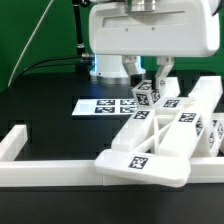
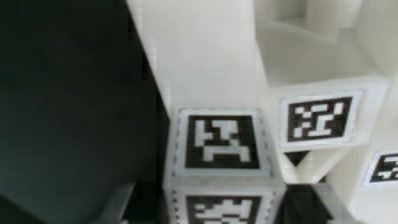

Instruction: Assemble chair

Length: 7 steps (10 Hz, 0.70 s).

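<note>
Nearest the camera in the exterior view runs the long low white border rail, an L of plastic lying on the black table. Against it rests the partly built chair, a white blocky plastic piece of a flat tagged panel and slanting bars, lying across the front stretch of the rail, its front panel overlapping the rail's inner edge. Behind the chair stands a small white tagged block or post, rising from the chair's upper bars. Above that post hangs the white two-finger gripper, its white fingers dropping on either side of the post's top. The wrist view, looking down the post, shows dark finger pads low at both sides of it, so the jaws appear partly closed around the post. Farther back, beyond the chair, lies the flat white marker board.

The risk I judge greatest is a skewed join: if the post sits tilted in its seat, pressing or turning could jam it or shift the whole chair off the rail. A loose grip could also let the post slip.

No containers are in view; the gripper holds the post.
</note>
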{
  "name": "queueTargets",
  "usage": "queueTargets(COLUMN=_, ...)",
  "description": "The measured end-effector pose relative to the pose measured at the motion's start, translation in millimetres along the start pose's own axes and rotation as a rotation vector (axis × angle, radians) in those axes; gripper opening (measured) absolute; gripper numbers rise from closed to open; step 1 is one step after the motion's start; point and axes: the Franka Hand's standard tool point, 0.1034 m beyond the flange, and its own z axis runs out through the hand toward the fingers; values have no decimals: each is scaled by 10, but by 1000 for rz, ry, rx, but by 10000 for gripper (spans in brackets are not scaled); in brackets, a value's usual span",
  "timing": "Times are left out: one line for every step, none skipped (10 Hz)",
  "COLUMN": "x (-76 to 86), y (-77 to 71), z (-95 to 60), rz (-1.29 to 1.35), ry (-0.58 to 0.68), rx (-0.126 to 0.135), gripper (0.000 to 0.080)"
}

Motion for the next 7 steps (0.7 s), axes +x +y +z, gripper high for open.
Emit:
queueTargets(x=95, y=119, z=-16, rz=-58, ry=-13, rx=-17, gripper=281)
queueTargets(x=167, y=198, z=-43, rz=-76, ry=-30, rx=-36, gripper=281)
queueTargets(x=235, y=272, z=-71, rz=-104, ry=-33, rx=-66, gripper=281)
queueTargets(x=296, y=347, z=-61, rz=-132, ry=-21, rx=-97, gripper=281)
queueTargets(x=337, y=418, z=-36, rz=-144, ry=-25, rx=-103, gripper=281)
queueTargets(x=392, y=493, z=-46, rz=-142, ry=-62, rx=-87, gripper=281)
queueTargets(x=408, y=502, z=-37, rz=-132, ry=-56, rx=-90, gripper=281)
